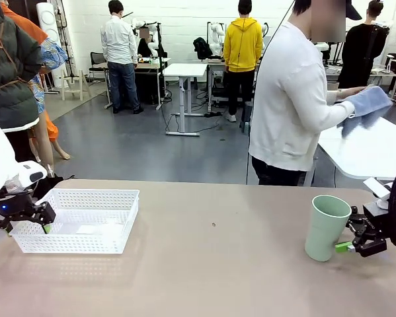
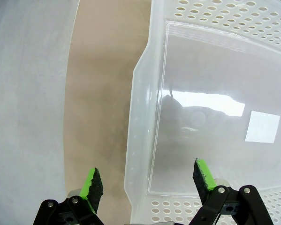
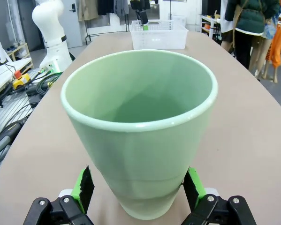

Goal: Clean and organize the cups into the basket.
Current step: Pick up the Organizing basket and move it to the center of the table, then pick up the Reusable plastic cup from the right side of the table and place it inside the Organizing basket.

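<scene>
With right gripper (image 3: pixel 139 180) spread wide either side of the mint green cup (image 3: pixel 140 136), pinch low and gently: looks light, smooth, tapered, apt to slip or tip.

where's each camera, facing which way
front: fixed between the arms, faces the person across the table; left end effector at the basket, right end effector at the mint cup.
left wrist: above the basket's wall, looking down; own fingers straddle it.
right wrist: low, looking along the table; own fingers flank the cup.
shared: front and right wrist both show cup and basket.
</scene>
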### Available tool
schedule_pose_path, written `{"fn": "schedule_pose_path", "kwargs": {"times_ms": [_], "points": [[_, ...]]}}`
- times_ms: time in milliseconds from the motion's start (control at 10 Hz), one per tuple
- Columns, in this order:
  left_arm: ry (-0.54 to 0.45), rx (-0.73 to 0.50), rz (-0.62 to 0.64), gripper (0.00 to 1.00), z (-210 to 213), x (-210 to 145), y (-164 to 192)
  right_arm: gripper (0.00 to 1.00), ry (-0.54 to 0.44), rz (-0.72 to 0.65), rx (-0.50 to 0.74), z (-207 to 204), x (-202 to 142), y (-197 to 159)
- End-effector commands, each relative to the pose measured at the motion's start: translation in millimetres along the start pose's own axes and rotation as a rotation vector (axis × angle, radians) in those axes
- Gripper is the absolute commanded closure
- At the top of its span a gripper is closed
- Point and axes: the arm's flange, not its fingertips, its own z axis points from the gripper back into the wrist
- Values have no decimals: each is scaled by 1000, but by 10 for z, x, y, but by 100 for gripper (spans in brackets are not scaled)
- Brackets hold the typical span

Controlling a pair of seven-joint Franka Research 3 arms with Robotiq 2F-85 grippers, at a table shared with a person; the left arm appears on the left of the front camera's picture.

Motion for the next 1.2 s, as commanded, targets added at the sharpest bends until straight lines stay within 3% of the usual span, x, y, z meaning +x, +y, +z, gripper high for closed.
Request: {"fn": "schedule_pose_path", "kwargs": {"times_ms": [0,700,800,900,1000,1100], "points": [[1,35,0,0,-14,-80,2,0,-18,36,-12,-131,-1,-86],[-7,62,-19,0,-20,-106,44,0,-85,22,75,-374,-75,-340],[8,45,-58,0,-12,-120,45,59,-79,45,95,-366,-90,-331],[22,47,-52,57,-6,-114,47,60,-78,46,94,-362,-96,-330],[25,48,-53,58,-4,-111,57,100,-78,48,93,-363,-105,-331],[28,53,-52,100,-6,-109,63,62,-75,49,95,-359,-113,-326]]}}
